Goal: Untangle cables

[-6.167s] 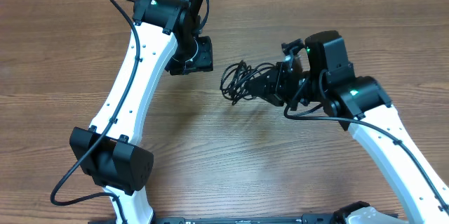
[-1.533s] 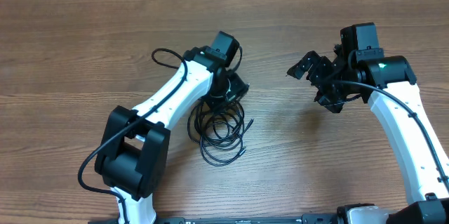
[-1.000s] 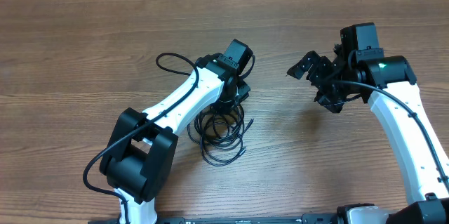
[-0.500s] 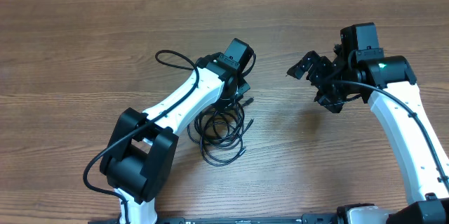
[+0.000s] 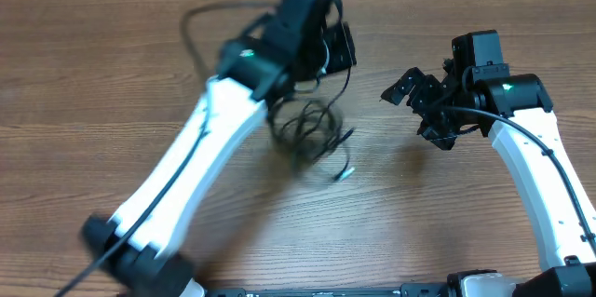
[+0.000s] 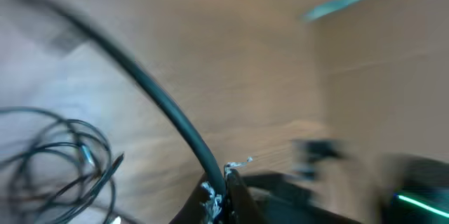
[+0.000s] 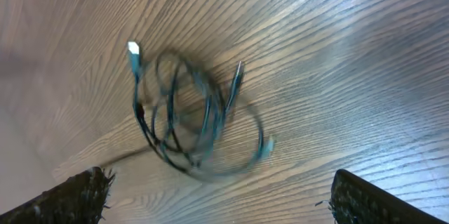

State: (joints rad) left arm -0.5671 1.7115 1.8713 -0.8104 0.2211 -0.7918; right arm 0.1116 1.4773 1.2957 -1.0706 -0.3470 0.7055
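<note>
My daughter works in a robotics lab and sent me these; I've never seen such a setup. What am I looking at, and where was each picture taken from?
These are two white robot arms at a wooden table, each ending in a two-finger gripper. One picture comes from a camera above; the other two come from cameras on the wrists, looking past the fingers. The left gripper is shut on thin black cables, whose tangled loops trail from it, blurred. The right gripper is open, holds nothing and is apart from the bundle.

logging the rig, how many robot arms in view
2: the left arm reaches in from lower left, holding the cable bundle; the right arm is at the right side.
</note>
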